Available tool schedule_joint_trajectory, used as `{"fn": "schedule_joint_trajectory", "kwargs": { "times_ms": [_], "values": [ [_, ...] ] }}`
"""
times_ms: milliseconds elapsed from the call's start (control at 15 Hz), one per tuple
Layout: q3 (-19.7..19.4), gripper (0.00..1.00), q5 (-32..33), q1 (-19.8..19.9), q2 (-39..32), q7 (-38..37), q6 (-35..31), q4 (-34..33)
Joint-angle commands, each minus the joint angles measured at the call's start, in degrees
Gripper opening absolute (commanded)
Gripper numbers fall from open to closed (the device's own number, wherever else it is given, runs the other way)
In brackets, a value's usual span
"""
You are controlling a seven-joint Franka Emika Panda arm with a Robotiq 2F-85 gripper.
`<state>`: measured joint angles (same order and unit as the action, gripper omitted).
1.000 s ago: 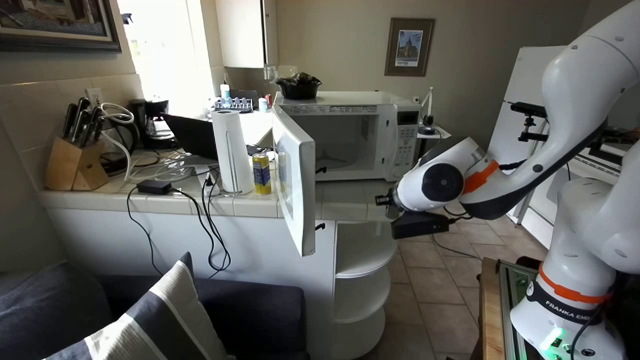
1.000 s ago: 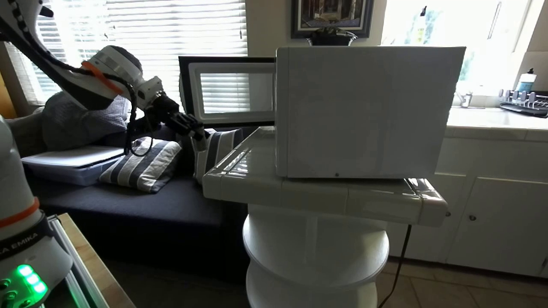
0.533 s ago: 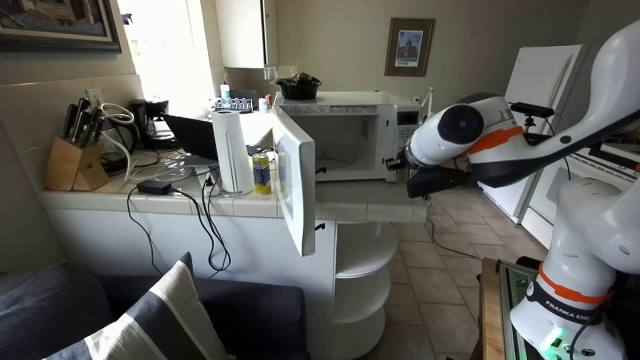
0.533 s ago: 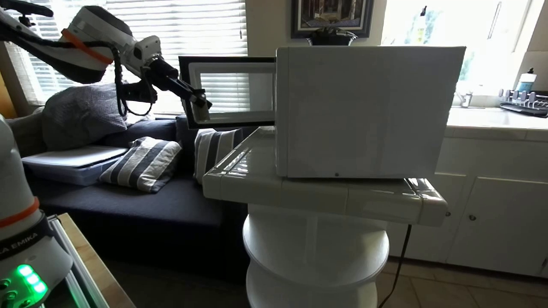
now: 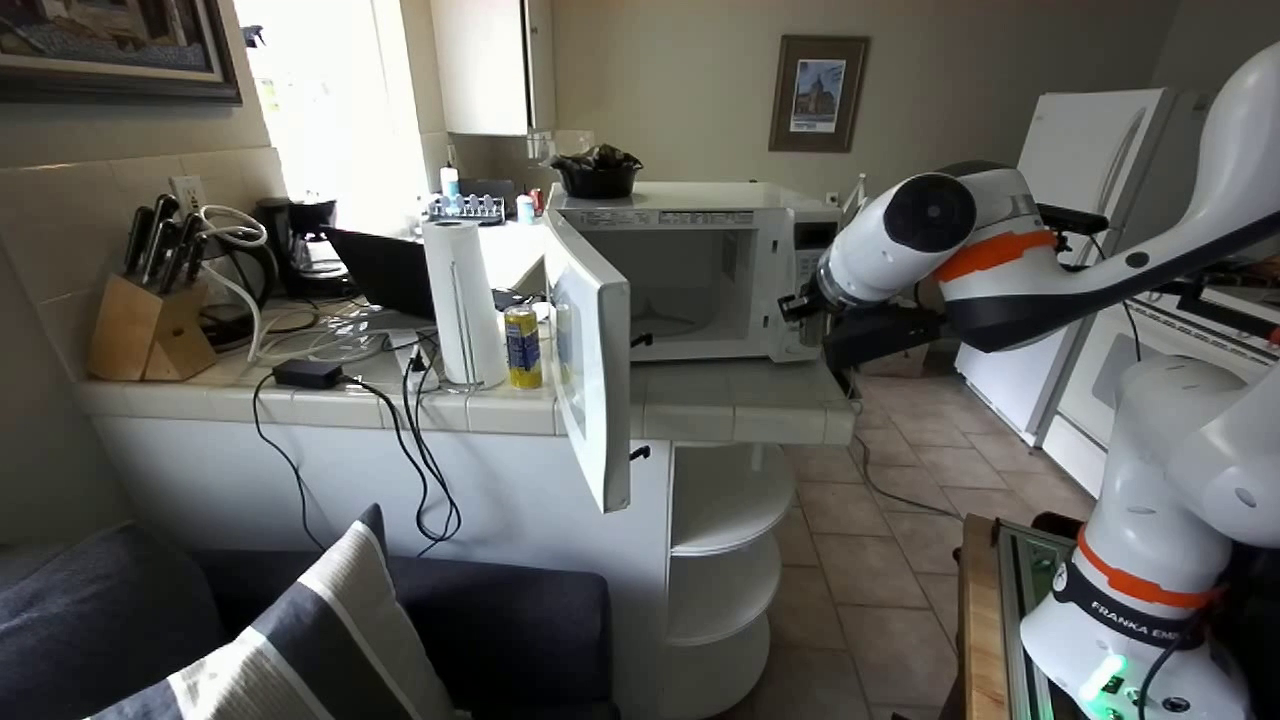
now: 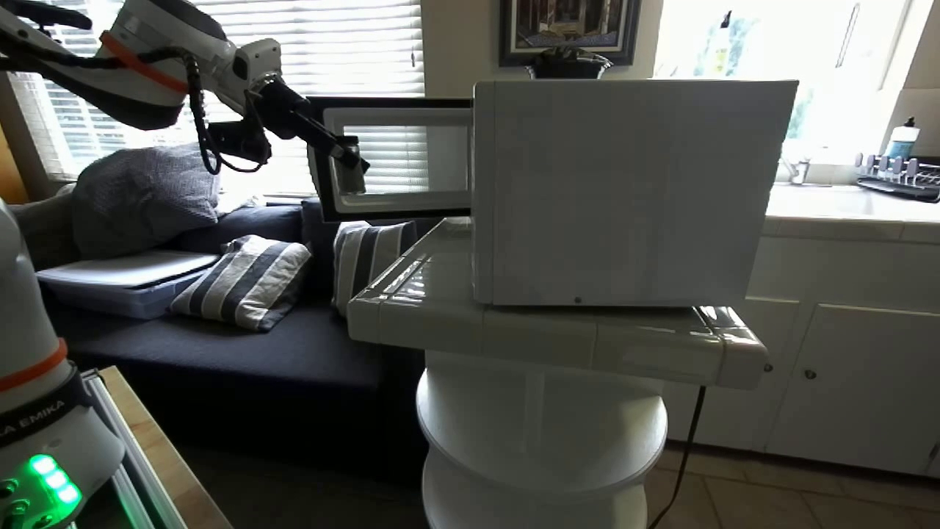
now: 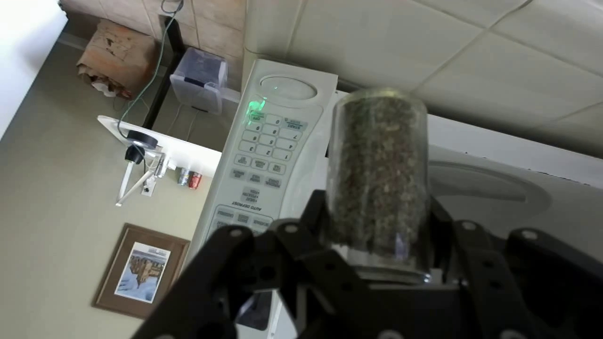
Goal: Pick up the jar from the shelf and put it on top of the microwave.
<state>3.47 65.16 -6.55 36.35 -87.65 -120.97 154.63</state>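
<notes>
The jar is clear, with greenish-brown dried bits inside. My gripper is shut on it, one finger on each side. In an exterior view the jar hangs nearly upright from the gripper, in the air. The white microwave stands on the tiled counter with its door open; its side shows in an exterior view. The gripper is in front of its control-panel end, lower than its top. The white shelf with rounded tiers is below the counter, also seen in an exterior view.
The open microwave door sticks out over the counter edge. A black bowl sits on the microwave's top at the far left. A paper towel roll and a yellow can stand on the counter beside the door.
The arm has lifted the jar from lower down to in front of the microwave's control panel. Most of the rise came first; the last half second shows a smaller rise. The gripper stayed shut.
</notes>
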Motion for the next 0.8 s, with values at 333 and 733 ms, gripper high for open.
{"fn": "schedule_joint_trajectory", "kwargs": {
  "times_ms": [333, 733],
  "values": [
    [0.3, 0.23, -2.9, 0.5, 0.7, 4.4, 2.4, -2.6],
    [-2.1, 0.23, -7.0, 2.4, 2.6, 18.8, 5.9, -12.4]
  ]
}}
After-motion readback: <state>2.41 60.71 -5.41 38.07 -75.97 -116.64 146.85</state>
